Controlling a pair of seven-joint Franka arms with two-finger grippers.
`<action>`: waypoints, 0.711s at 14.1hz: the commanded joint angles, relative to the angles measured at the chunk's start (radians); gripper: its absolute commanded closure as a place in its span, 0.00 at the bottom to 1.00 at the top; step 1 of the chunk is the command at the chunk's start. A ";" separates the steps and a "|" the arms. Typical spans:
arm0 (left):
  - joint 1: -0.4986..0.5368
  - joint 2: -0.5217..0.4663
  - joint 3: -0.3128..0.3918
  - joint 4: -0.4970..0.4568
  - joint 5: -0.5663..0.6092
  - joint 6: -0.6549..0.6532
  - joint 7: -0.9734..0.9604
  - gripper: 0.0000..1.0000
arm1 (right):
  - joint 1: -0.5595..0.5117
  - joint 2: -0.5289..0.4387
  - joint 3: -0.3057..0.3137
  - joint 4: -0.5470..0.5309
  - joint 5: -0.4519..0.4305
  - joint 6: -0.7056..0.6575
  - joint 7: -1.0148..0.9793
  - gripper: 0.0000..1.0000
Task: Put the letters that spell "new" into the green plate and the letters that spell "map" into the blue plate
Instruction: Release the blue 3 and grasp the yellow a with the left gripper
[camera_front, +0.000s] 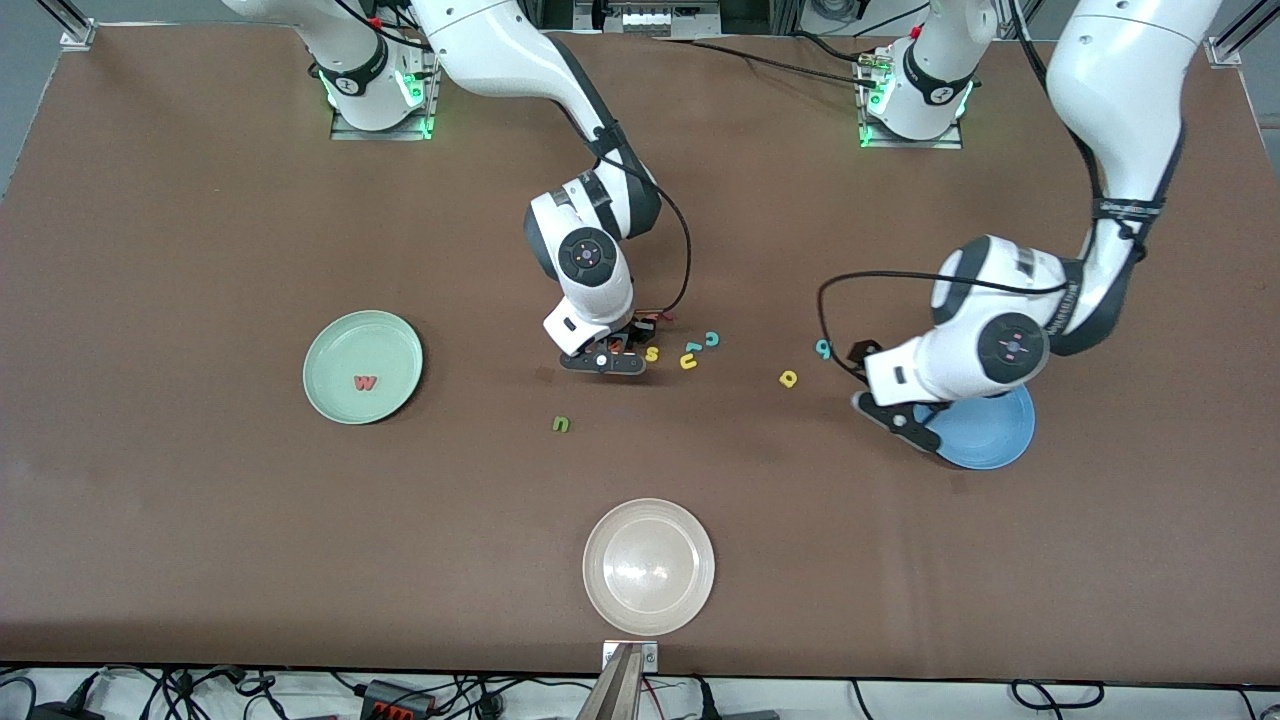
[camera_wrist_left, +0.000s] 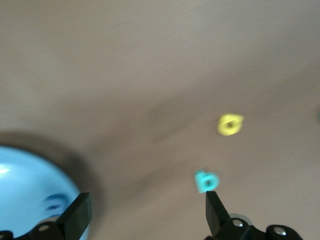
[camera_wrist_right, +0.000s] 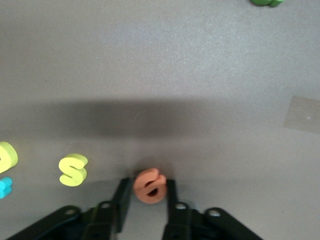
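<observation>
table (camera_front: 200, 500): matt brown, finely textured
cream plate (camera_front: 690, 600): glossy, smooth
orange "e" (camera_wrist_right: 149, 185): matt, foam-like
arm shells (camera_front: 985, 350): glossy white plastic

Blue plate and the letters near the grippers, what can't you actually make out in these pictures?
- Blue plate: front view, partly covered by the left gripper; contents unseen.
- Dark smudge in that plate: left wrist view, blurred and unreadable.
- Orange "e": front view, hidden under the right gripper.
- Red "f": not identifiable in any view.
- Olive "n": right wrist view, cut off by the edge.

Left arm hides part of blue plate (camera_front: 990, 440); letter inside blurred.
</observation>
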 joint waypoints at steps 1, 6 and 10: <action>-0.082 0.015 0.004 -0.022 0.019 0.047 -0.040 0.00 | -0.005 0.017 -0.006 0.026 0.008 -0.004 -0.031 0.80; -0.122 0.087 0.002 -0.072 0.190 0.228 -0.091 0.00 | -0.052 -0.030 -0.028 0.012 0.007 -0.071 -0.046 0.85; -0.164 0.114 0.002 -0.080 0.254 0.274 -0.152 0.00 | -0.027 -0.088 -0.241 -0.049 0.005 -0.313 -0.231 0.86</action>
